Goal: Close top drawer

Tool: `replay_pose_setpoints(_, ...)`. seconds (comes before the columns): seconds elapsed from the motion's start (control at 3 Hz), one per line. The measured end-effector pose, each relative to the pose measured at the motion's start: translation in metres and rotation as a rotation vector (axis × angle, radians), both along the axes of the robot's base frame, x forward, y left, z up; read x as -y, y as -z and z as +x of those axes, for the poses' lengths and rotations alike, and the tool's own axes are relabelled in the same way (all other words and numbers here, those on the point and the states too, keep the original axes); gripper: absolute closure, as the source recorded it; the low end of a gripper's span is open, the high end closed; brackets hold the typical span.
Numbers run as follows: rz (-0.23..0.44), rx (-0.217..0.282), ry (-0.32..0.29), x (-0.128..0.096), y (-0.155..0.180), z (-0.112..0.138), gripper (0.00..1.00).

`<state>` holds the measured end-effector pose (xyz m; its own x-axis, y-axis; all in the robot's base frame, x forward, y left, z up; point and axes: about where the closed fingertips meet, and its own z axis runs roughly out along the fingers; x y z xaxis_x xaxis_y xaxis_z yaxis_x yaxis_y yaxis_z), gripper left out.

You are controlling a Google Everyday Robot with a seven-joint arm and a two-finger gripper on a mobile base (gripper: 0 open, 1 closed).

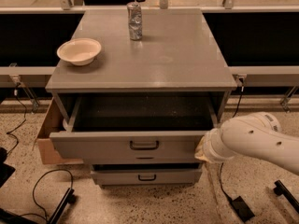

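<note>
Nearest is a speckled stone floor (140, 204), with black cables (39, 190) looping at the lower left and a small black block (240, 208) on a cord at the lower right. The white arm (257, 141) comes in from the right edge, low over the floor. Its gripper (202, 149) is at the right end of the top drawer's front, touching or just beside it. The arm hides most of it, so I cannot tell whether it is released or clenched.

The top drawer (107, 146) stands partly pulled out of the grey cabinet. Its flat front faces the camera with the black handle (144, 145) at centre, and its dark inside is dotted with pale specks. Under it is a lower drawer (147, 176) with its own black handle. A brown cardboard box (46, 134) sits on the floor against the cabinet's left side.

The cabinet top (173, 55) is a flat grey surface. A pale bowl (79, 51) stands near its left edge, and an upright can (135, 21) stands further back near the middle, well apart from the bowl.

Behind the cabinet a grey rail (261, 71) runs across the room in front of dark panels (252, 36).
</note>
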<state>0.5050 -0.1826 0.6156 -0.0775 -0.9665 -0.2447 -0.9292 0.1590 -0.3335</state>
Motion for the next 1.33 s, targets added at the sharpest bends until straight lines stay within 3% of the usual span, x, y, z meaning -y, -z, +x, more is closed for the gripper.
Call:
replay_pose_setpoints(0.67,0.021,0.038,0.005,0.006,-0.006,0.038,1.0)
replay_pose_setpoints(1.33,0.021,0.036,0.002,0.005,-0.006,0.038,0.59)
